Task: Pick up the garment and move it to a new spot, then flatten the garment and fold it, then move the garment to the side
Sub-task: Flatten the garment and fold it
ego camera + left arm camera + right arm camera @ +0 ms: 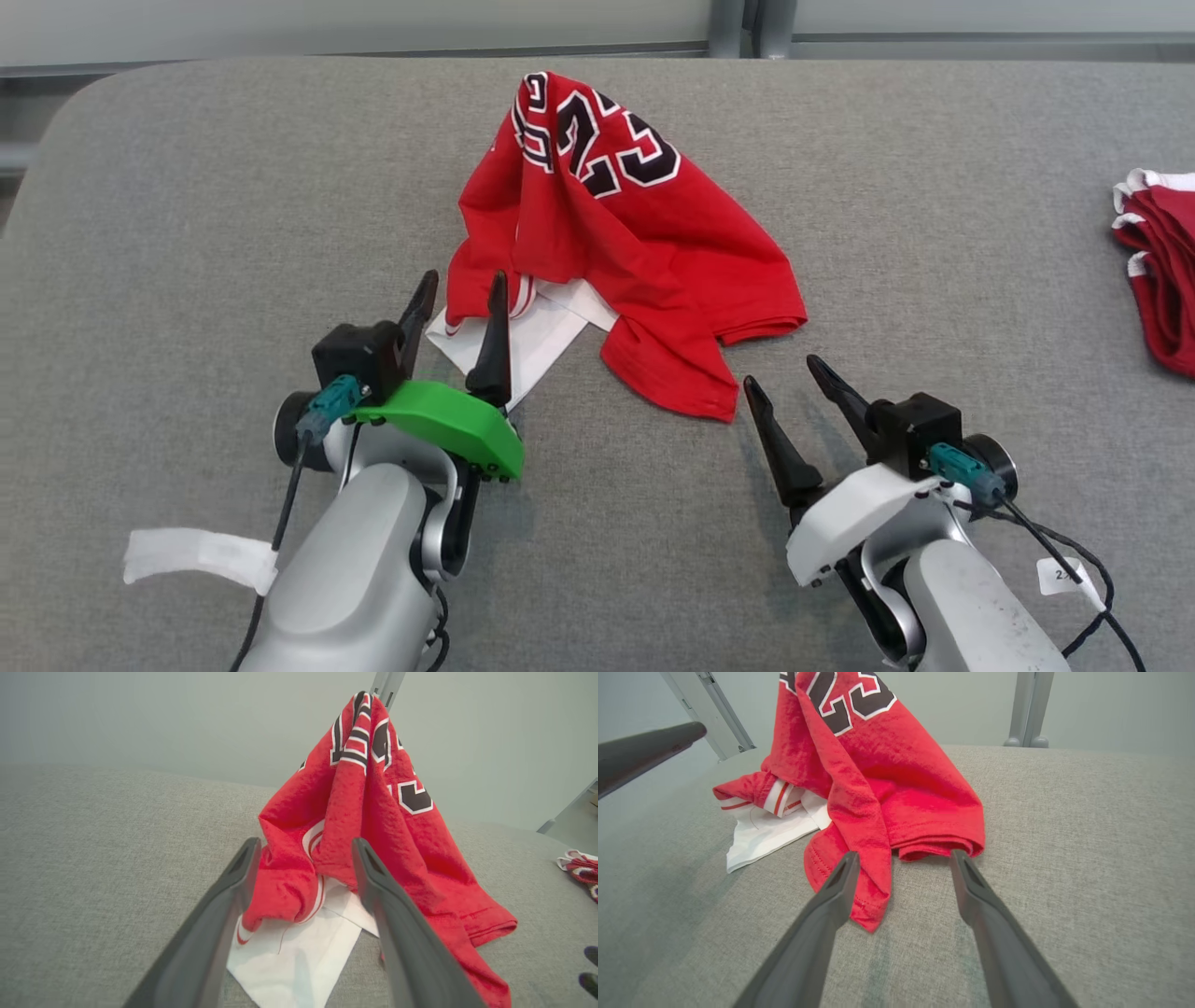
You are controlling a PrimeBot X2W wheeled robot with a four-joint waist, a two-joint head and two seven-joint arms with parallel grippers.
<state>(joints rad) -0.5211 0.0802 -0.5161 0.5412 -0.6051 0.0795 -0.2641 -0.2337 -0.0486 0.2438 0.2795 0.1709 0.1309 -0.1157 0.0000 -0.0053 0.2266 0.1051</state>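
**Garment (616, 243) heaped mid-table (205, 215), room all round**

Bare grey cloth lies to my left and right. The rounded far edge runs just behind the heap, and a second red pile (1162, 271) sits at the right edge. My left gripper (464, 277) is spread wide at the white corner. My right gripper (782, 371) gapes beside the near hem. Neither holds anything. The garment is red, crumpled and peaked, with black white-edged numerals.

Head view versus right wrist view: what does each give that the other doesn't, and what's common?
Head view's extras: the green wrist cover, the spare red garments at right. Right wrist view's extras: a slanted metal rail in the background. Shared: the red jersey, the white piece under it, the grey table, the left gripper, the right gripper.
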